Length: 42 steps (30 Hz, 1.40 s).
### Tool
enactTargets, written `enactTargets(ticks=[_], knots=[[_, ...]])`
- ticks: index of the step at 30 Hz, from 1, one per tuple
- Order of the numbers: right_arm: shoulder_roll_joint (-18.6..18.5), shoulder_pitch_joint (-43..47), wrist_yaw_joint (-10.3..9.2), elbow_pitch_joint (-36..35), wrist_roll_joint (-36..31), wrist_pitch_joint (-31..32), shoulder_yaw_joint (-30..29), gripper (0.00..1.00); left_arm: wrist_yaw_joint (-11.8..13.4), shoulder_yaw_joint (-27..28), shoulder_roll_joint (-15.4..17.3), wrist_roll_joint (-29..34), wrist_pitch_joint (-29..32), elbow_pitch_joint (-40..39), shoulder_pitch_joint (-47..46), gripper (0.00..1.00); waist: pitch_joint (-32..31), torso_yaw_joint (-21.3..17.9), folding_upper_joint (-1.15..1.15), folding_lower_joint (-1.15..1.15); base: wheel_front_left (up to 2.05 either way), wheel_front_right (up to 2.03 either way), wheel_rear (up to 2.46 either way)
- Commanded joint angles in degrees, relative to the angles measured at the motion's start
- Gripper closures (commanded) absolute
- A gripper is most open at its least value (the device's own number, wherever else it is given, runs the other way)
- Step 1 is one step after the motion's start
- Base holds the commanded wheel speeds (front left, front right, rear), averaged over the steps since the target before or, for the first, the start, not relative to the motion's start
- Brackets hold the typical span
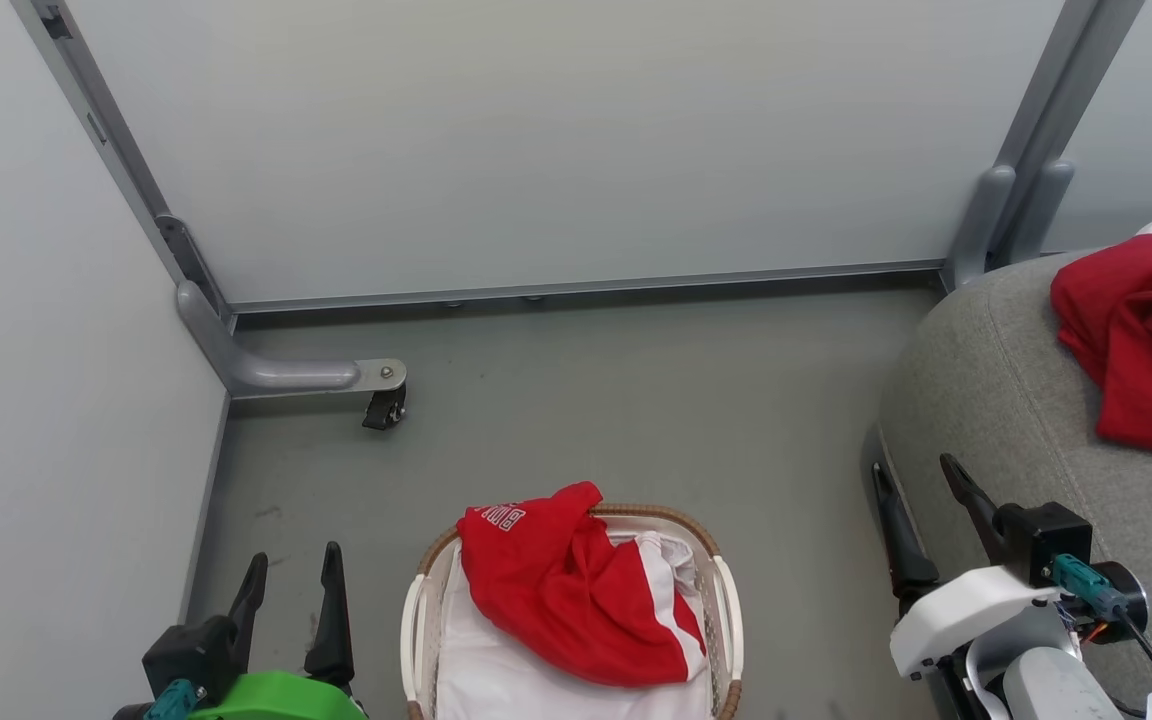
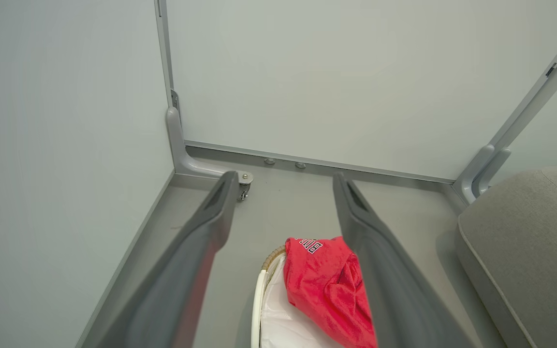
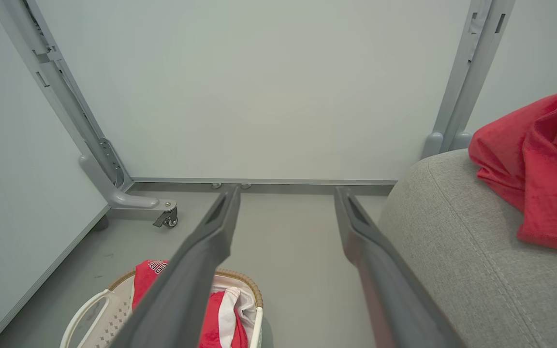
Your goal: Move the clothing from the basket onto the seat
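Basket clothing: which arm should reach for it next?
Left, probably. The left gripper hangs open beside the basket holding the clothing; the right gripper, also open, sits farther off by the seat.

The head view looks steeply down over the basket [image 1: 681,520]. Both wrist views sit lower, facing the back panel [image 1: 536,150]. All three share the basket and seat [image 1: 996,400].

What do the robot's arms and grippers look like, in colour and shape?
Both grippers have two long, dark, tapering fingers. The left gripper has a black base, a bright green cover and a teal plug. The right gripper has a white shell, a teal plug and a black cable.
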Motion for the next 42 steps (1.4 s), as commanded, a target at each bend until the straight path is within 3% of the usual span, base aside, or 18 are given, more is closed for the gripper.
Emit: enactTargets(ticks=[1,22,30,42], knots=[[-0.2,0.9,-0.08,0.0,0.4,-0.1,0.0,0.0,-0.3,0.0,0.0,0.1,-0.1,-0.2,0.7,0.0,0.0,0.0,0.0,0.0,0.0,0.0,0.0],[-0.2,-1.0,-0.08,-1.2,-1.3,-0.1,-1.8,0.0,-0.3,-2.8,0.0,2.1,-0.1,1.2,-2.3,0.0,2.2,-0.7,0.0,0.0,0.0,0.0,0.0],[-0.2,-5.3,-0.08,-3.9,-2.9,-0.1,-2.9,0.0,-0.3,-6.9,0.2,3.8,-0.1,4.4,-10.7,0.0,9.3,-3.1,0.0,0.0,0.0,0.0,0.0],[-0.2,-12.5,-0.08,-9.0,-1.8,-0.1,-2.3,0.0,-0.2,-16.1,2.9,3.9,-0.1,16.5,-26.6,0.0,25.5,-10.9,0.0,0.0,0.0,0.0,0.0]])
